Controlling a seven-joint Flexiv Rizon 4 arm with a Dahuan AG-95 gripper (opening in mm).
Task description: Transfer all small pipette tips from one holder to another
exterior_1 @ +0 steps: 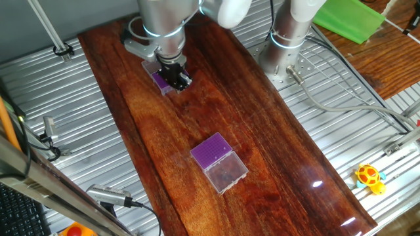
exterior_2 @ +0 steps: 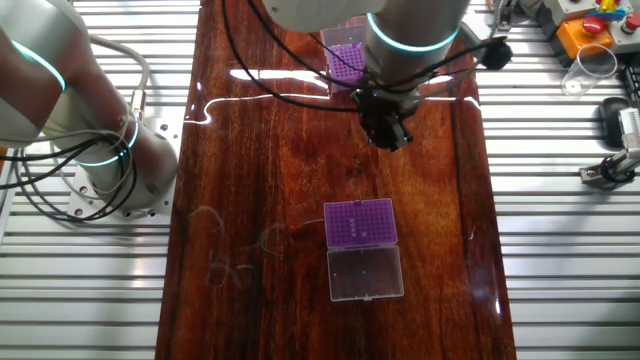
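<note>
My gripper (exterior_1: 178, 80) (exterior_2: 386, 134) hangs from the arm at the far end of the wooden board. In one fixed view it is right beside a small holder with a purple insert (exterior_1: 159, 80). That holder shows in the other fixed view (exterior_2: 347, 62) just beyond the gripper. The dark fingers stand close together and look shut; nothing can be seen between them. A second holder with a purple insert (exterior_1: 212, 151) (exterior_2: 360, 221) lies mid-board, its clear lid (exterior_1: 227, 173) (exterior_2: 365, 272) folded open. A few pale specks, the small pipette tips (exterior_2: 352, 223), show on its insert.
The dark wooden board (exterior_1: 275, 151) (exterior_2: 260, 170) lies on a ribbed metal table. A second arm's base (exterior_1: 286, 46) (exterior_2: 105, 150) stands beside the board with cables. A yellow toy (exterior_1: 369, 177), a green sheet (exterior_1: 348, 18) and a clear cup (exterior_2: 592, 66) sit off the board.
</note>
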